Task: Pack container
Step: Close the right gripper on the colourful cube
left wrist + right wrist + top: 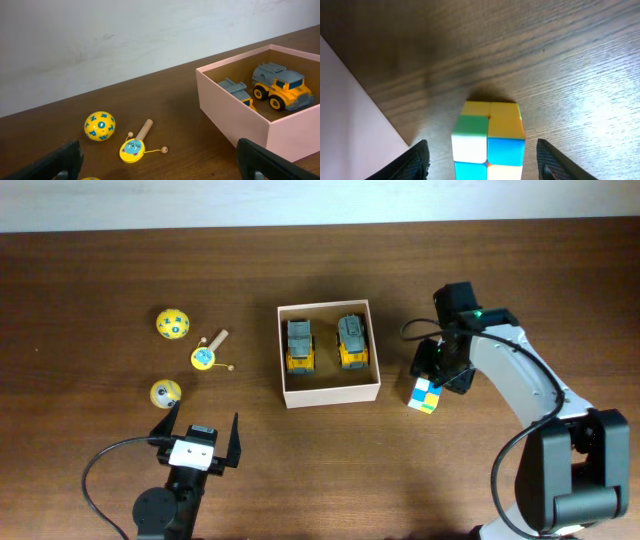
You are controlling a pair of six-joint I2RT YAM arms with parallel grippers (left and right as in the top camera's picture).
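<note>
The container (329, 394) sits mid-table with two yellow-and-grey toy trucks (300, 345) (352, 341) inside; it also shows in the left wrist view (235, 112). A coloured puzzle cube (424, 395) lies on the table just right of the container. My right gripper (440, 367) is open above it, and its fingers straddle the cube (489, 140) without touching. My left gripper (198, 439) is open and empty at the front left. Ahead of it lie a yellow rattle drum (134, 148) and a yellow ball with blue letters (100, 125).
A second yellow ball (166, 393) lies just beyond my left gripper. The lettered ball (172, 323) and rattle drum (206, 357) lie left of the container. The container's wall (350, 110) stands close on the left of my right gripper.
</note>
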